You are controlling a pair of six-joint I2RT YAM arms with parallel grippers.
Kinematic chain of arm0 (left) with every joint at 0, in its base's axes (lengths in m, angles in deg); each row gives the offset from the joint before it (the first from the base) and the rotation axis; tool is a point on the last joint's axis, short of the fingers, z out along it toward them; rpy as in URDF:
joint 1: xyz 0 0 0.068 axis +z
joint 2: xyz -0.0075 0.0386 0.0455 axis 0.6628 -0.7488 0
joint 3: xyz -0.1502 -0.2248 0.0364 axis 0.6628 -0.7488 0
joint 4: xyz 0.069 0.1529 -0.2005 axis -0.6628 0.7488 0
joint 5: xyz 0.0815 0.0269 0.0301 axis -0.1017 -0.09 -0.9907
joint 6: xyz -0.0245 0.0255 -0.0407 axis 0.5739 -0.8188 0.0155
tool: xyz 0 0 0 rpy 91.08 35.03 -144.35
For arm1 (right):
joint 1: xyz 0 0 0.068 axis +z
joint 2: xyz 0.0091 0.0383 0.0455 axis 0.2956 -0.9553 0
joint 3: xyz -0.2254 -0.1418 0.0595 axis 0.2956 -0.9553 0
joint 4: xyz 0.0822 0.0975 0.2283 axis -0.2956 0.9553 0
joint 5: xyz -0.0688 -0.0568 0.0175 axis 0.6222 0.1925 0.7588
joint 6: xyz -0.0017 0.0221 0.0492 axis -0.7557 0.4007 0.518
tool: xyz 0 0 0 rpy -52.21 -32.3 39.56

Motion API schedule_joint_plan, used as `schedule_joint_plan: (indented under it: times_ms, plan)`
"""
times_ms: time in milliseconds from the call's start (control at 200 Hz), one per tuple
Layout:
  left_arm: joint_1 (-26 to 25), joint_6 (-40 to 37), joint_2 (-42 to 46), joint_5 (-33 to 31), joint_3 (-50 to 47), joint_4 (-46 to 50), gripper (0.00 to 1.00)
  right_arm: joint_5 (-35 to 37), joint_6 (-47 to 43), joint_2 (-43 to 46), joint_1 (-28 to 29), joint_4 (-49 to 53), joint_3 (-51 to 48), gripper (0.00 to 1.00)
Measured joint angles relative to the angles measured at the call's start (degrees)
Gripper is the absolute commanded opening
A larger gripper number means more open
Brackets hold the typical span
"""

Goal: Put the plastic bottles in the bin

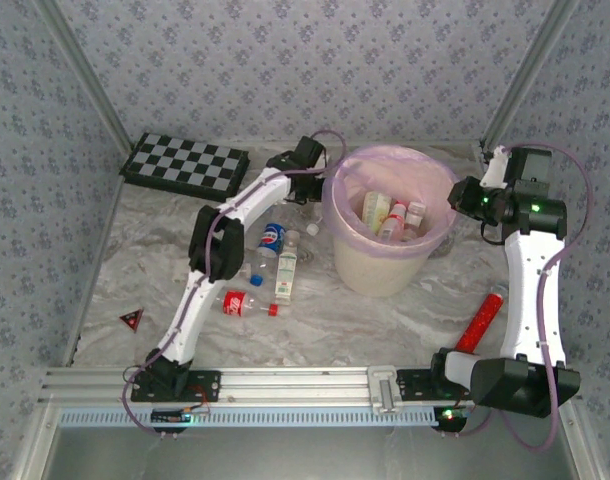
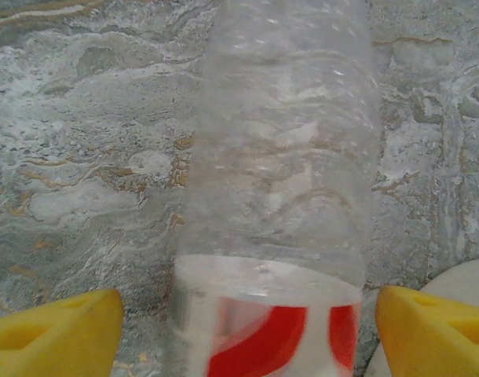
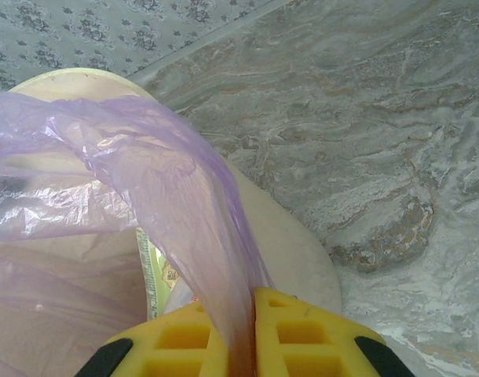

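The left gripper [image 2: 243, 330], jaws wide astride the clear red-labelled bottle [image 2: 283, 181] on the table [image 2: 82, 157] just beside the bin [image 1: 380, 275], should close squarely on what seems the label band, while the right gripper [image 3: 243, 330] pinches the pink bag [image 3: 145, 165].

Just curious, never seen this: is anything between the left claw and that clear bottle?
Nothing visible does. The clear bottle sits between the left gripper's open yellow fingers, a gap on each side.

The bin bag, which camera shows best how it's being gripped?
Right wrist: the bag is pinched between the shut yellow fingers of the right gripper. Top external shows it small, draped over the rim of the bin.
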Motion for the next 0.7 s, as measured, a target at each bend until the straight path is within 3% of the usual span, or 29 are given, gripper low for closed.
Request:
schedule_joint_plan:
  times_ms: [220,390,520,700]
  plan:
    - [-0.1,1.1,-1.4,0.2,0.7,0.2,0.63,-0.7,0.2,0.0,-0.2,0.2,0.0,0.15]
    - [-0.1,1.4,-1.4,0.2,0.8,0.1,0.55,-1.1,0.4,0.0,-0.4,0.7,0.1,0.2]
    - [-0.1,1.4,-1.3,0.0,0.9,0.1,0.55,-1.8,1.3,0.1,-0.5,1.5,1.9,0.4]
    - [0.8,1.4,1.5,-1.7,0.9,-0.2,0.53,-2.6,1.8,0.9,-0.6,1.4,6.4,0.79]
